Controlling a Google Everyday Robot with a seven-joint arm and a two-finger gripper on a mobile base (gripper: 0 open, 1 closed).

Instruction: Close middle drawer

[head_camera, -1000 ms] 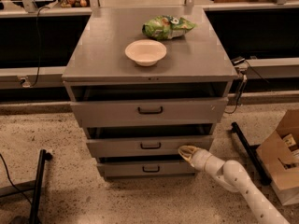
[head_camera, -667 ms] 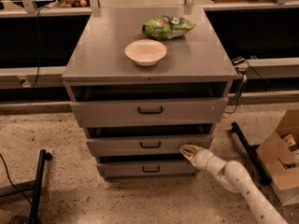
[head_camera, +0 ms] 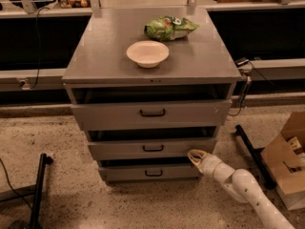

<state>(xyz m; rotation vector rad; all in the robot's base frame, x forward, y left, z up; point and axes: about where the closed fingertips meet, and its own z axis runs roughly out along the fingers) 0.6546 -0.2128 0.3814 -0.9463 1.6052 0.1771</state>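
- Speckled stone floor [head_camera: 66, 142], dim lab, dark benches running behind a grey cabinet [head_camera: 76, 92] at centre frame.
- Counter [head_camera: 105, 56] = cabinet top. It carries a white bowl [head_camera: 147, 53] near the middle and a green snack bag [head_camera: 169, 27] behind it, toward the right rear; the two are apart.
- All three drawers are partly out, with a dark gap showing above each front.
- Top drawer [head_camera: 109, 114]: tallest, widest front, black bar handle at centre.
- Middle drawer [head_camera: 119, 150]: second of three, low plain front, small black handle [head_camera: 153, 148]. It sits out a little from the cabinet body and is not flush.
- Bottom drawer [head_camera: 124, 172]: similar low front, also slightly out.
- Pincer [head_camera: 195, 155]: low, at the right end of the middle drawer's front along its bottom edge, right of the handle. Pressed together. Contact with the front can't be confirmed.
- White segmented arm [head_camera: 248, 190] comes in from the lower right corner, angled up and left to the pincer.
- Cardboard box [head_camera: 286, 163] on the floor at the right edge, with a black bar [head_camera: 250, 151] lying between it and the cabinet.
- Black stand leg [head_camera: 38, 190] at lower left, well apart from the cabinet.
- Cable [head_camera: 244, 92] hangs down beside the cabinet's right side.
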